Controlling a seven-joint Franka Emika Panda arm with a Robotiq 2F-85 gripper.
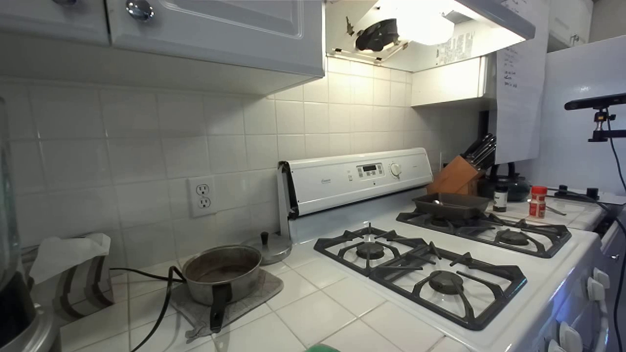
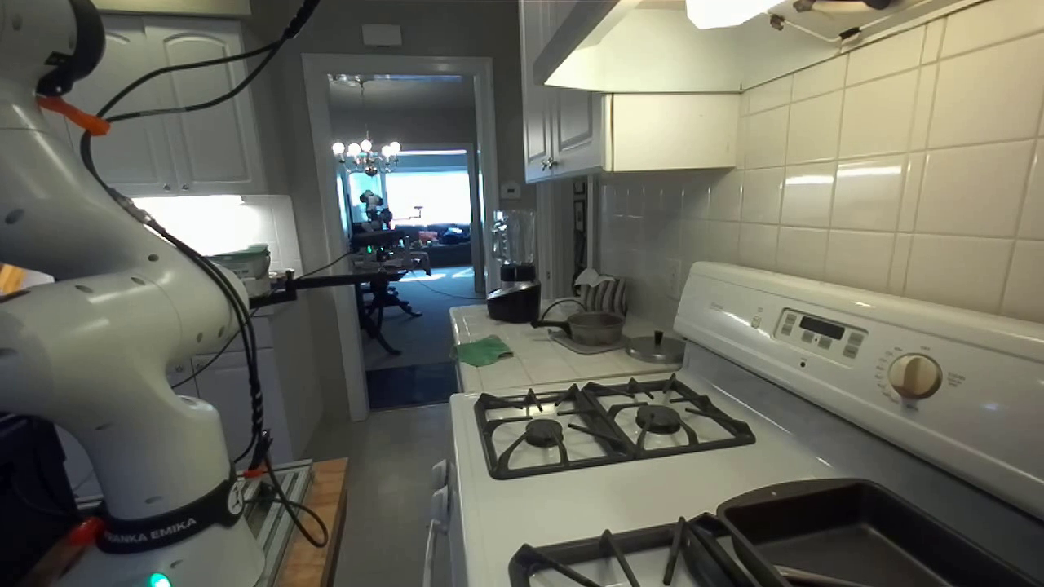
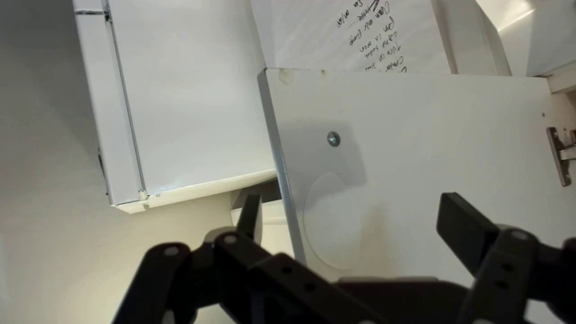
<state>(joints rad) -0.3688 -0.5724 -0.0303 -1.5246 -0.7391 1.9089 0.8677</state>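
In the wrist view the black two-fingered end effector (image 3: 353,220) stands wide open with nothing in its grip. Its fingers (image 3: 463,229) appear on either side of the free edge of a flat white cabinet door (image 3: 414,148), which is swung open; whether either finger touches it cannot be told. The door carries a round silver screw head (image 3: 333,139) near that edge and a metal hinge (image 3: 558,157) at its opposite side. Behind it show a handwritten white paper sheet (image 3: 310,36) and a boxy white refrigerator (image 3: 189,99).

In an exterior view, the white robot arm (image 2: 122,326) stands apart from a white gas stove (image 2: 652,491). A dark rectangular baking pan (image 1: 452,210) sits on top of the stove. On the white-tiled counter (image 1: 313,313), a grey metal saucepan (image 1: 239,282) rests on a patterned mat (image 1: 259,293), near a black-knobbed silver lid (image 1: 279,252).
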